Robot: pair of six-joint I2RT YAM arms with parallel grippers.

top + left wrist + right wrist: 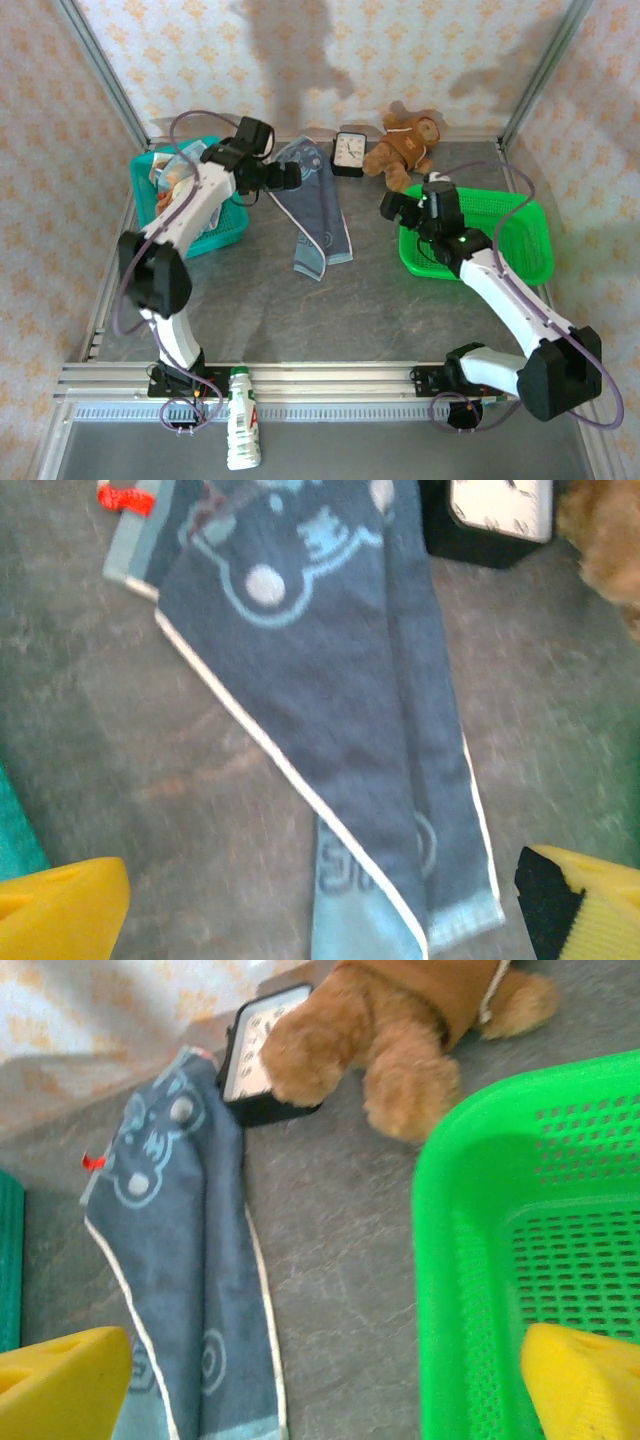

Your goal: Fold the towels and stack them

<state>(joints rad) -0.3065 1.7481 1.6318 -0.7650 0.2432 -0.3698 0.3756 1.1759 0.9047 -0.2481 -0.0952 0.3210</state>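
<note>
A dark navy towel (315, 215) with pale cartoon prints and a white edge lies loosely folded lengthwise on the grey table, running from the back down toward the middle. In the left wrist view the navy towel (340, 680) lies below my left gripper (320, 920), whose yellow fingers (60, 910) stand wide apart and hold nothing. My left gripper (290, 178) hovers at the towel's far end. More towels (170, 172) sit in the teal basket (215, 240). My right gripper (392, 208) is open over the green basket's left rim; the navy towel (180, 1260) lies to its left.
A black clock (349, 152) and a brown teddy bear (405, 145) sit at the back, just right of the towel. The green basket (535, 235) holds nothing that I can see. A white bottle (241, 420) lies by the near rail. Frame posts stand at the back corners.
</note>
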